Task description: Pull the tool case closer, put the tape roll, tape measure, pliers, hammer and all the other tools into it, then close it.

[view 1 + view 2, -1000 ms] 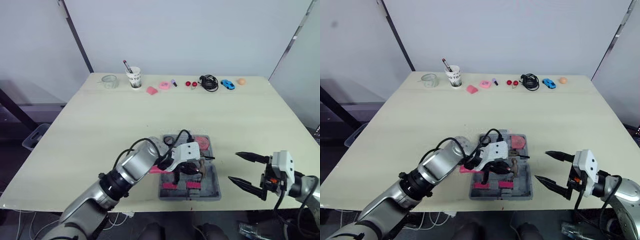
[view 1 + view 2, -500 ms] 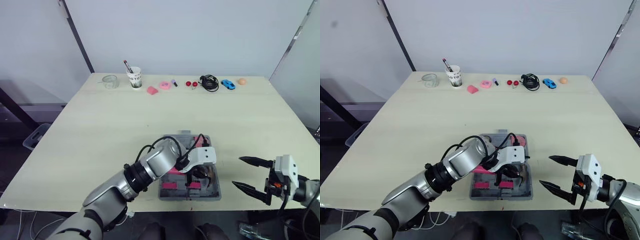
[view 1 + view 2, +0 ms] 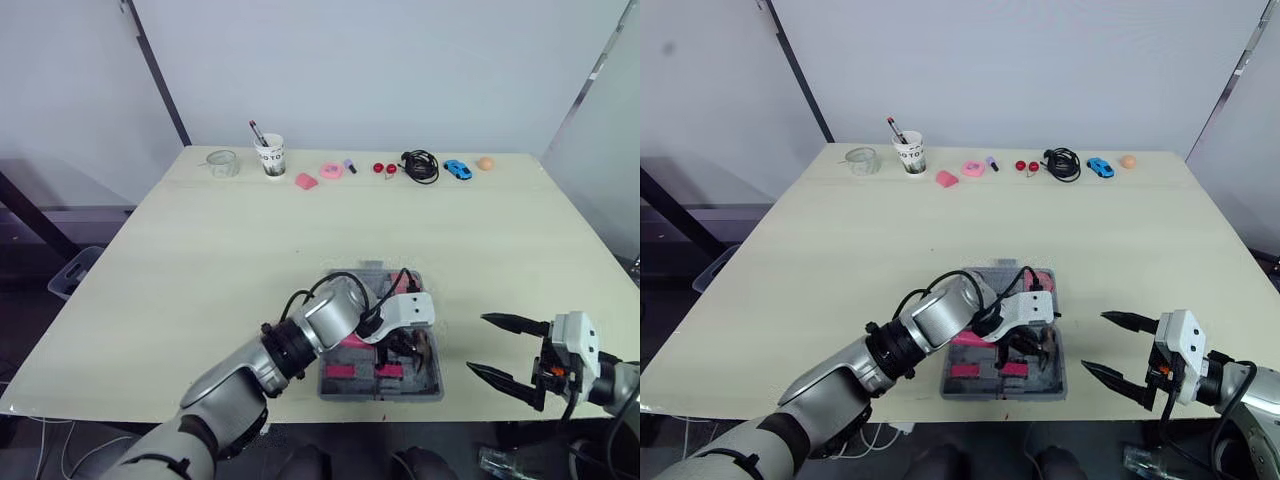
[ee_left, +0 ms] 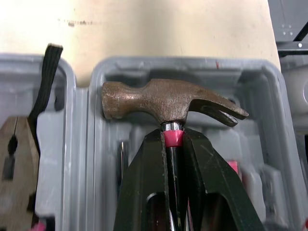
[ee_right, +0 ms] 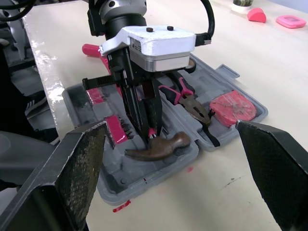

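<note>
The grey tool case (image 3: pixel 432 390) lies open near the table's front edge. My left gripper (image 3: pixel 402 348) reaches down into its right part, shut on the neck of the hammer just below the rusty brown head (image 4: pixel 168 103). The hammer head (image 5: pixel 159 147) rests inside a moulded recess of the case wall (image 5: pixel 115 185). Pliers (image 5: pixel 190 98) and a pink tape measure (image 5: pixel 232 108) lie in the case's other half. Pink-handled tools (image 3: pixel 340 371) sit in the front left part. My right gripper (image 3: pixel 505 352) hovers open to the right of the case, holding nothing.
Along the far table edge stand a glass (image 3: pixel 220 162), a paper cup with a pen (image 3: pixel 268 155), pink items (image 3: pixel 305 181), red pieces (image 3: pixel 382 168), a black cable (image 3: pixel 418 165), a blue toy car (image 3: pixel 456 169) and an orange ball (image 3: pixel 485 162).
My left gripper has shifted the hammer a little rightward over the case and set its head down in the right part. The right gripper has drawn back a little toward the table's right front corner.
</note>
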